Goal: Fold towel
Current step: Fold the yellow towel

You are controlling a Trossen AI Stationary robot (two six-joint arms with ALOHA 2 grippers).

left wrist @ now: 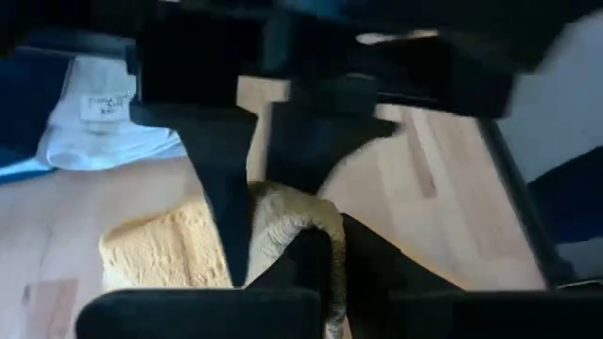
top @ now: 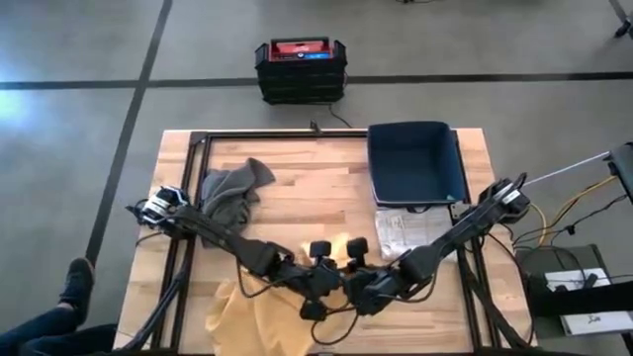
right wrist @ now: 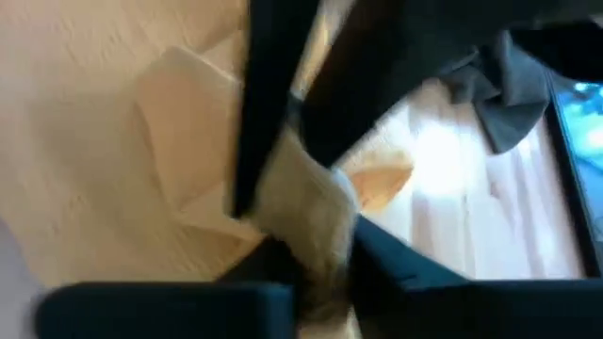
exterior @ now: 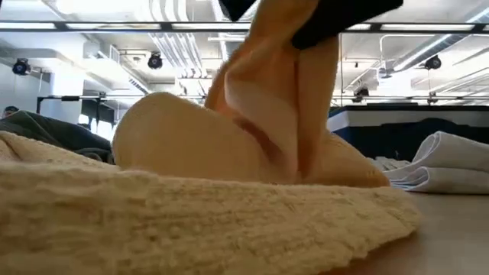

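High view: left pincer [top: 315, 280] and right pincer [top: 364, 287] both clamp the towel [top: 247, 307]; lift evenly, keeping the pinched edge taut between them.

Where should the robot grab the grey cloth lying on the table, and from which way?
The grey cloth lies crumpled near the table's left edge, beside the left arm's base. Its bunched top fold, pointing toward the blue bin, sticks up most, so I'd pinch that ridge from straight above. Flat parts hug the wood and would probably slip. Both grippers, left and right, are busy holding the yellow towel.
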